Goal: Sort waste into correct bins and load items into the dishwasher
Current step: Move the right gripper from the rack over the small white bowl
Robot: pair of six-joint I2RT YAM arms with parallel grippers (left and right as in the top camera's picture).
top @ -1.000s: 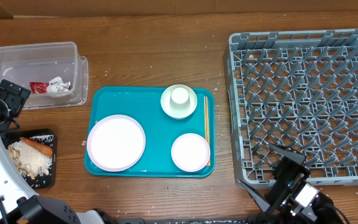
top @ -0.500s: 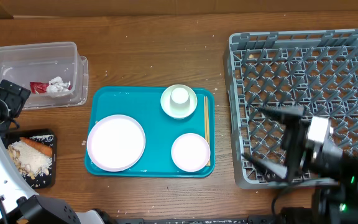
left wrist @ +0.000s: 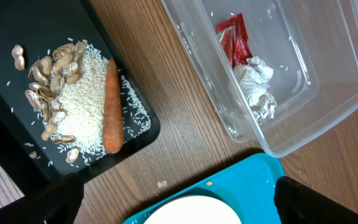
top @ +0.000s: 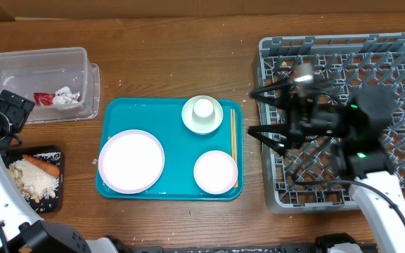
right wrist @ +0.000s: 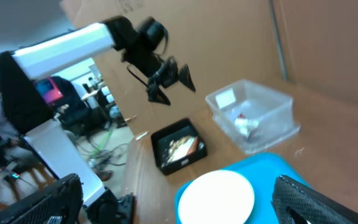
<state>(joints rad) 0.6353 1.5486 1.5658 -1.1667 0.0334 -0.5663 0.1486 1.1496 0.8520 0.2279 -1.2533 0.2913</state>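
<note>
Hovering over the dish rack (top: 343, 63), the blurred right gripper (top: 253, 111) gapes wide, empty; it should probably head toward nine o'clock and straddle the chopsticks (top: 233, 147) squarely, low

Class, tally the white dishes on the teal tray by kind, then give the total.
Plates: 2 (large plate, small plate)
Bowls: 1 (bowl)
Cups: 1 (cup, standing in the bowl)
Total: 4

Overhead looks straight down; both wrist views, right seemingly sideways, share the tub (left wrist: 316, 62).
</note>
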